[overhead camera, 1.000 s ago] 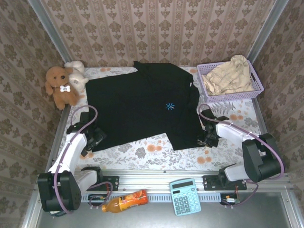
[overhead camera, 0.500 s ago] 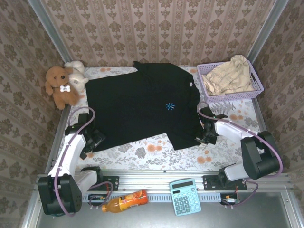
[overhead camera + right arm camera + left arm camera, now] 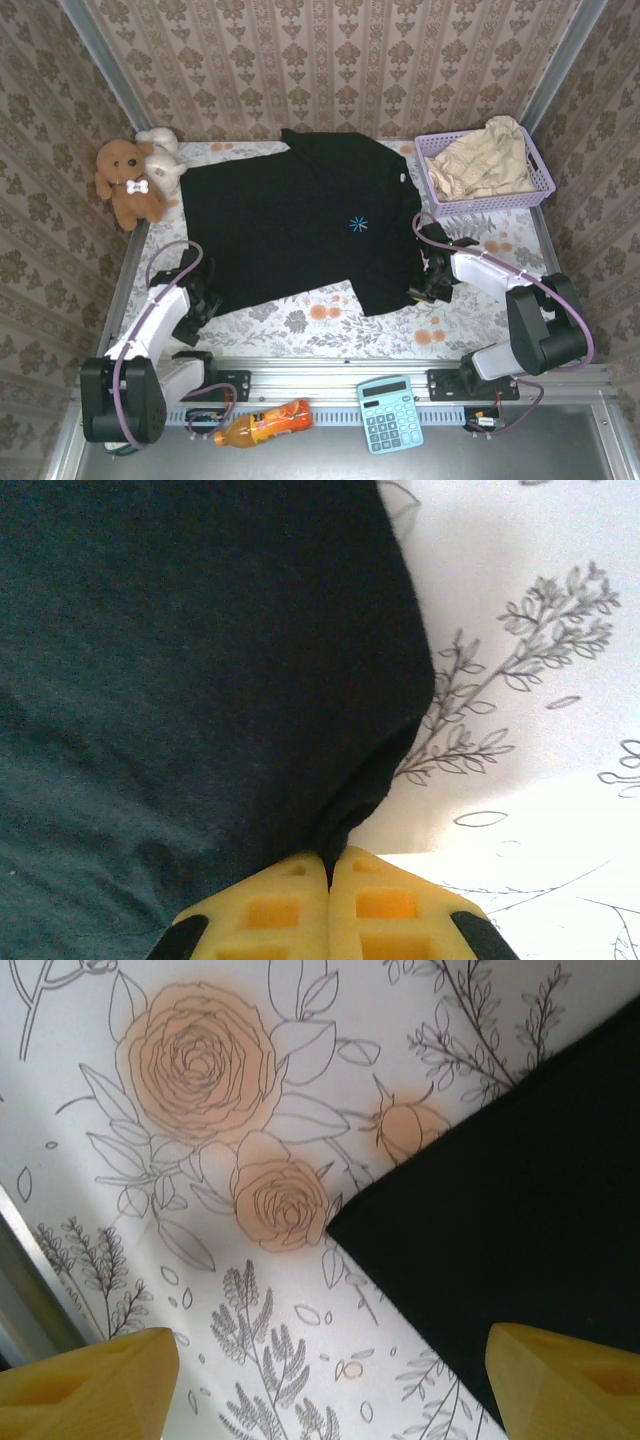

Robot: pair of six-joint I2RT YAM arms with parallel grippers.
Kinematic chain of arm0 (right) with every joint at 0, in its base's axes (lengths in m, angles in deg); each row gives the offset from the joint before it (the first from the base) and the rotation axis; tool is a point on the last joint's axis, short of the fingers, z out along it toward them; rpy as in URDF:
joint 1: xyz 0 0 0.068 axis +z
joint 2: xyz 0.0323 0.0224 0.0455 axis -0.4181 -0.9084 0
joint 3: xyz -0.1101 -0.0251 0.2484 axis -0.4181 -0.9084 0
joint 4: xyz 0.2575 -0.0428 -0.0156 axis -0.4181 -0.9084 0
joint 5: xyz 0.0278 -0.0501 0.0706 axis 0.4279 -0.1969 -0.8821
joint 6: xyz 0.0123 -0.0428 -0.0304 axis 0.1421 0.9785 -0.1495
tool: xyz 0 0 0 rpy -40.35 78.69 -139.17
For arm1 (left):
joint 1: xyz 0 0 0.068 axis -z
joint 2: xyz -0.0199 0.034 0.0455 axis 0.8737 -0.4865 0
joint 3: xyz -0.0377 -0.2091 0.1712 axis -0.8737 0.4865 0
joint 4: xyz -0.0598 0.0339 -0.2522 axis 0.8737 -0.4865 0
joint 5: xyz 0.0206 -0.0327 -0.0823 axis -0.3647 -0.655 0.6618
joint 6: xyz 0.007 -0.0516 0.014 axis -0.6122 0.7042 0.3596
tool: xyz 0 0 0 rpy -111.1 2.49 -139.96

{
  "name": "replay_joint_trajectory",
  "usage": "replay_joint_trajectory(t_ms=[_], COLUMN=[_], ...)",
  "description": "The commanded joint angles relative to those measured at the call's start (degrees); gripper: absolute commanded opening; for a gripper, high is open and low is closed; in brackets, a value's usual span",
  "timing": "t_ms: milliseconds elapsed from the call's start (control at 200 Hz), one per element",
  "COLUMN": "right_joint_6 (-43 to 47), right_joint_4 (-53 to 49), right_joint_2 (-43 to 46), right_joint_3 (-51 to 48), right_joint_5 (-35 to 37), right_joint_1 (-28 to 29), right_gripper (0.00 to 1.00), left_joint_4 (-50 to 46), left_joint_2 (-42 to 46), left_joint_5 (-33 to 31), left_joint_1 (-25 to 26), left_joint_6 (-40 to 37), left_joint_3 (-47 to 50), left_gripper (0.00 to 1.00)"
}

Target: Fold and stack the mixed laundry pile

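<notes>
The tabletop (image 3: 330, 322) in front of me wears a cloth with pink flowers and grey leaves. A big black shirt (image 3: 300, 215) lies spread across the middle. At the far right sits a purple basket (image 3: 490, 204). At the far left sit two toys, touching: a brown teddy (image 3: 125, 182) and a cream soft toy (image 3: 166, 162).
</notes>
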Motion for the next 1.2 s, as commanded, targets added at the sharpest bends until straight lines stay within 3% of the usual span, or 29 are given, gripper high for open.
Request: replay_joint_trajectory(t_ms=[0, 215, 405, 530, 715, 965, 1085, 1195], right_joint_6=[1.49, 3.32, 3.86, 4.67, 3.53, -2.42, -3.35, -1.21], right_joint_4=[-1.02, -1.58, -1.68, -2.87, -5.88, -13.32, -13.81, -12.71], right_joint_2=[-1.53, -1.21, -0.37, 0.76, 4.70, 17.46, 21.55, 17.96], right_joint_3=[1.94, 1.69, 0.64, 0.54, -0.72, -4.88, -3.33, 3.76], right_joint_5=[-2.17, -1.93, -2.60, -1.66, -0.67, -1.02, -2.44, -2.63], right_joint_1=[0.17, -0.69, -0.79, -0.88, -0.83, 0.28, 0.32, -0.24], right_gripper=[0.00, 0.00, 0.00, 0.00, 0.00, 0.00, 0.00, 0.00], left_joint_4=[2.65, 12.57, 14.83, 14.20, 5.26, -9.99, -11.87, -8.85], left_joint_2=[-2.76, -11.38, -13.68, -12.40, -5.88, 13.64, 20.58, 19.28], left_joint_5=[-3.55, -2.51, -4.20, -3.23, -2.63, -3.29, -4.57, -5.07], left_joint_1=[0.21, 0.11, 1.18, 1.00, 2.30, 4.43, 4.16, 2.19], left_joint_6=[2.24, 0.88, -1.08, -1.86, -2.36, 0.16, -0.11, -3.38], left_joint_3=[-0.72, -0.09, -0.50, 0.22, -0.02, 2.66, 2.25, -1.31], left_gripper=[0.79, 0.66, 0.31, 0.00, 0.00, 0.00, 0.00, 0.00])
